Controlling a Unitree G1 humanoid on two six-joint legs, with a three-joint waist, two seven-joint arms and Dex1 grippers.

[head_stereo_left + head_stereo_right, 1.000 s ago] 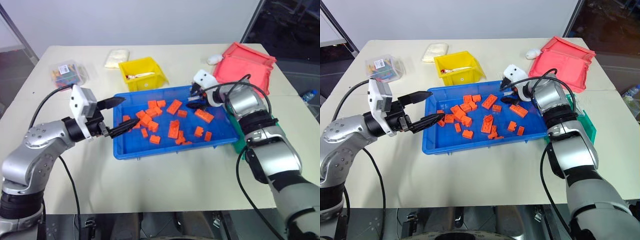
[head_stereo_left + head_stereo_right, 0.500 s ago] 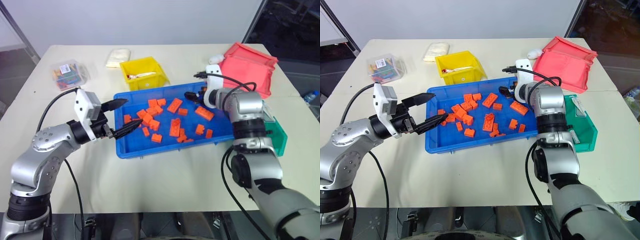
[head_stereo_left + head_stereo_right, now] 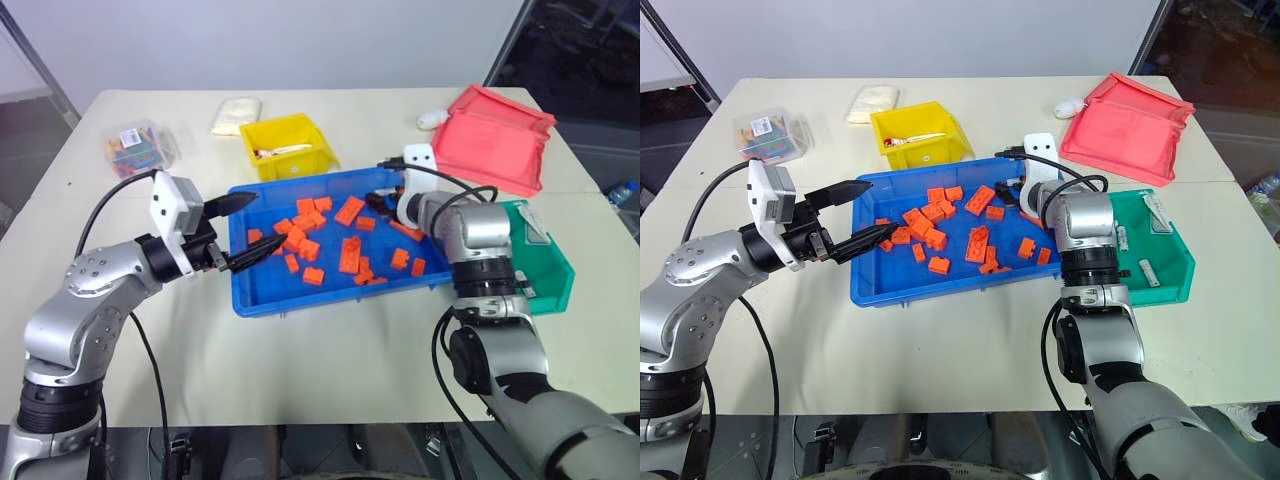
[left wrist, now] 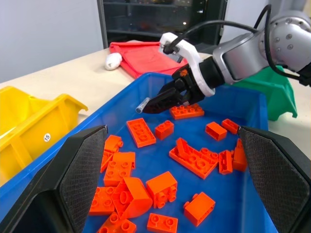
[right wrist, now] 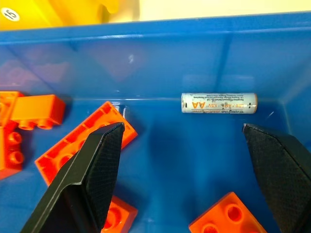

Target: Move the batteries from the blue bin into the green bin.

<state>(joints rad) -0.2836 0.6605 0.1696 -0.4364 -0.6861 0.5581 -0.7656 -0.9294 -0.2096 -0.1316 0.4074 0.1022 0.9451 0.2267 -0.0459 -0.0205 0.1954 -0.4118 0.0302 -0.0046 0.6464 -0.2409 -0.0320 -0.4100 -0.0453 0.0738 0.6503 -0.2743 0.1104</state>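
The blue bin sits mid-table and holds several orange bricks. One silver-white battery lies against the bin's far wall, also seen as the battery just past my right gripper's tips. My right gripper is open inside the bin's far right corner, angled down, the battery a little ahead of its fingers and untouched. My left gripper hovers open and empty over the bin's left rim. The green bin stands right of the blue bin with a few batteries inside.
A yellow bin stands behind the blue bin. A red tray lies at the back right with a small white object beside it. A clear box of coloured bits and a white bag sit at the back left.
My right gripper has rolled at the wrist and sunk a little toward the blue bin's far right corner. The left gripper has held still. The camera view has barely shifted.
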